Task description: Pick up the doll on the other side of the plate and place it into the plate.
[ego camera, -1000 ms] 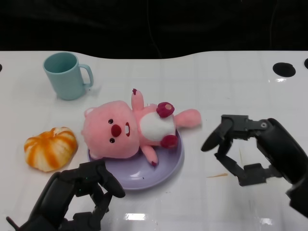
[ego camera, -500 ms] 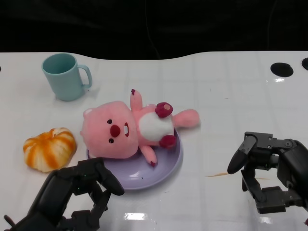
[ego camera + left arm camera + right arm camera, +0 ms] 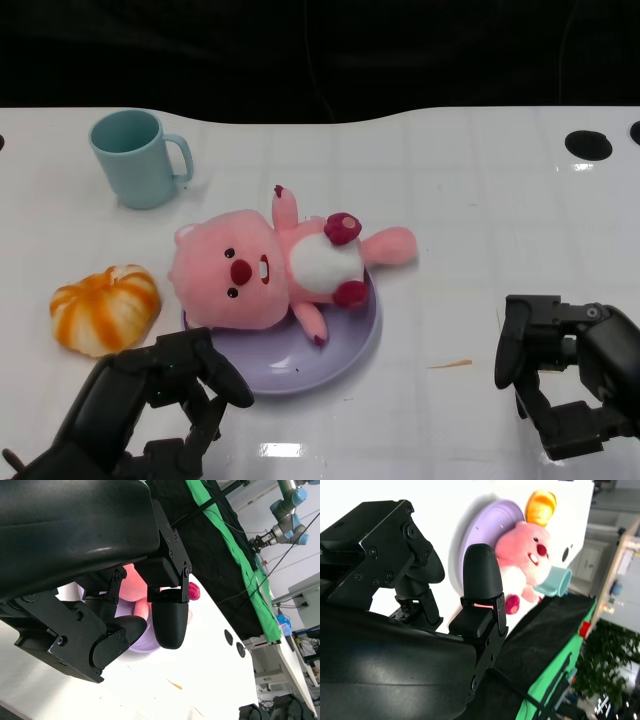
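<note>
A pink plush doll [image 3: 275,268] with a white belly lies on its back across the lavender plate [image 3: 340,348], its head over the plate's left rim and its tail reaching past the right rim. The right wrist view shows the doll [image 3: 522,550] and plate [image 3: 472,535] too. My left hand [image 3: 150,410] sits low at the near left, just in front of the plate, holding nothing. My right hand [image 3: 565,375] hangs at the near right, well apart from the plate, fingers apart and empty.
A teal mug [image 3: 135,157] stands at the back left. An orange-and-white pumpkin toy [image 3: 105,308] lies left of the plate. A thin wooden stick [image 3: 450,364] lies on the white table [image 3: 480,200] between plate and right hand. Black holes [image 3: 588,144] mark the far right.
My right hand has drawn back from beside the doll toward the near right edge. The doll stays lying on the plate. My left hand has hardly moved.
</note>
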### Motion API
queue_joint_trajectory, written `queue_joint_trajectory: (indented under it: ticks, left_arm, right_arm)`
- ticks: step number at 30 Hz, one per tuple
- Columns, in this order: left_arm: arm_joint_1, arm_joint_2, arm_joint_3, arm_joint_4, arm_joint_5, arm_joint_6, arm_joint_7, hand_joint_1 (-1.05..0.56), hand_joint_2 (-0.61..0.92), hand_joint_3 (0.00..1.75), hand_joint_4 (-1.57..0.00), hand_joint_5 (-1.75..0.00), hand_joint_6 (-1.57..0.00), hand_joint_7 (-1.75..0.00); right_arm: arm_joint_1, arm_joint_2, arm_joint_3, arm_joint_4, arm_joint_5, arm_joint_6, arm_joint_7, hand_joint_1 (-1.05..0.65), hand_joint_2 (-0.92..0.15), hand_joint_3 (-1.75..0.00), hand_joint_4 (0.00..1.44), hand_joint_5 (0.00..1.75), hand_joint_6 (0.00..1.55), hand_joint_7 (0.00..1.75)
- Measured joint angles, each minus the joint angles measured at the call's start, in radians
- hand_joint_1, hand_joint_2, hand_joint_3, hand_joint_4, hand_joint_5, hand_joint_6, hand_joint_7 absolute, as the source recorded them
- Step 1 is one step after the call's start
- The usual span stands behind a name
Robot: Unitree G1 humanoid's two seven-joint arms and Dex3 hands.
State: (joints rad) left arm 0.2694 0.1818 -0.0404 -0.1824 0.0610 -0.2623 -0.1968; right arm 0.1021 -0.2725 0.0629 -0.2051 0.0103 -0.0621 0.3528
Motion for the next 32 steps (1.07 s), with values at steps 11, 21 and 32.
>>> queue_joint_trajectory:
  ticks: [11, 21, 32]
  left_arm:
    - [-0.008, 0.005, 0.004, 0.028, 0.0, -0.027, 0.0, -0.04, 0.52, 1.12, -0.76, -1.55, -0.82, -1.2]
    - [-0.006, 0.009, 0.005, 0.028, 0.0, -0.028, 0.0, -0.03, 0.53, 1.12, -0.75, -1.55, -0.81, -1.22]
    - [-0.005, 0.009, 0.005, 0.033, -0.001, -0.034, 0.0, -0.06, 0.53, 1.1, -0.74, -1.55, -0.81, -1.21]
  right_arm:
    - [-0.028, -0.012, 0.029, 0.037, -0.037, -0.017, 0.027, 0.26, -0.35, -1.47, 0.91, 1.75, 0.81, 1.61]
    - [-0.03, -0.039, 0.034, 0.04, -0.067, -0.045, 0.048, 0.22, -0.35, -1.49, 0.93, 1.75, 0.84, 1.6]
    - [-0.03, -0.044, 0.034, 0.034, -0.071, -0.038, 0.058, 0.22, -0.36, -1.48, 0.91, 1.75, 0.81, 1.61]
